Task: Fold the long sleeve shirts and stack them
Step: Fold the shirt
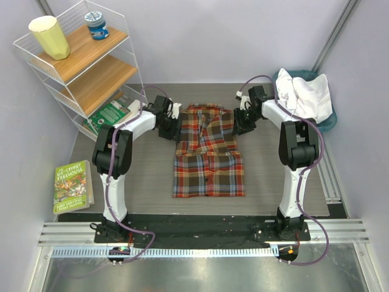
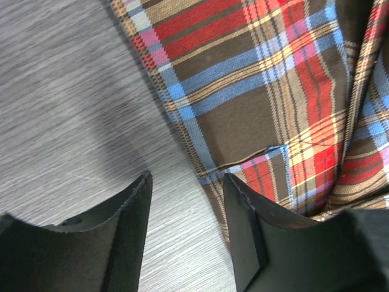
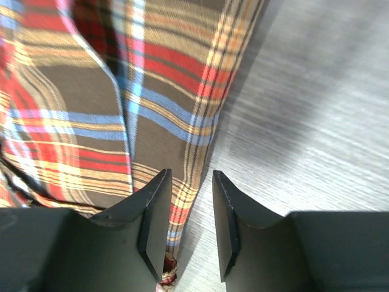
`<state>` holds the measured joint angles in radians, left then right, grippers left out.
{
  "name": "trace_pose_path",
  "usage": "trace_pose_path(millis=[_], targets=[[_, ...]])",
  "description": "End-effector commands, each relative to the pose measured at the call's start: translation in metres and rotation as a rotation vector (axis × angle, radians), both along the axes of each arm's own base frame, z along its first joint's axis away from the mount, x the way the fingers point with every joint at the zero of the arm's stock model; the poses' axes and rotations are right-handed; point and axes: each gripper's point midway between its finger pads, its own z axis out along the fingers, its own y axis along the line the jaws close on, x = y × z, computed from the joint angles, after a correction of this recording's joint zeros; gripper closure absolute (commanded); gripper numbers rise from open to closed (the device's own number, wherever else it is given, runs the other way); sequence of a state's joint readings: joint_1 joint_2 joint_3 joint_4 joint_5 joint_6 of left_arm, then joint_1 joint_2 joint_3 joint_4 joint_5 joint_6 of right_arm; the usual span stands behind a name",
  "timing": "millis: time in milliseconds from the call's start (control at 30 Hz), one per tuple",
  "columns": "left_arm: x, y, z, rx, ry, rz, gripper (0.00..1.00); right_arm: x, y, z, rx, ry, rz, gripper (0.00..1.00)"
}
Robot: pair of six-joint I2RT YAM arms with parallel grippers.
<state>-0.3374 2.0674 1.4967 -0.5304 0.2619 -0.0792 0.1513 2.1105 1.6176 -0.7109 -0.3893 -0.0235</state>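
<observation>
The plaid flannel shirt lies partly folded in the middle of the grey mat, collar at the far end. The plain white shirt is bunched in the teal basket at the back right. My left gripper is open at the shirt's far left edge; in the left wrist view it straddles the cloth's edge with bare mat between the fingers. My right gripper is open at the far right edge; in the right wrist view it straddles the plaid hem, nothing gripped.
A white wire shelf stands at the back left, holding a yellow cup, a blue jar and a green book. Another book lies at the left of the mat. The teal basket sits at the back right.
</observation>
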Motion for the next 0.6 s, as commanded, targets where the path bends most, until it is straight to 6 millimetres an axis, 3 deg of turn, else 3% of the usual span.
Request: trace_pose_path(millis=[0,300,400,467,500,533,567], targets=[[0.013,-0.014,0.02,-0.027,-0.064,0.001,0.48,0.021,0.007,0.032,0.037,-0.076,-0.011,0.61],[0.027,-0.007,0.0,0.056,-0.044,0.044,0.49,0.033,0.01,0.004,0.008,-0.023,-0.048,0.63],[0.028,-0.006,-0.005,0.071,-0.039,0.043,0.54,0.035,0.009,-0.005,-0.002,-0.013,-0.052,0.69],[0.03,-0.004,-0.007,0.084,-0.039,0.044,0.61,0.036,0.009,-0.006,-0.007,-0.015,-0.05,0.78],[0.031,-0.001,-0.011,0.104,-0.037,0.051,0.69,0.037,0.007,-0.006,-0.017,-0.021,-0.045,0.94],[0.031,0.001,-0.012,0.113,-0.031,0.055,0.85,0.038,0.004,-0.005,-0.025,-0.029,-0.047,0.99],[0.031,0.004,-0.013,0.12,-0.03,0.061,0.92,0.04,0.002,-0.004,-0.037,-0.038,-0.049,0.99]])
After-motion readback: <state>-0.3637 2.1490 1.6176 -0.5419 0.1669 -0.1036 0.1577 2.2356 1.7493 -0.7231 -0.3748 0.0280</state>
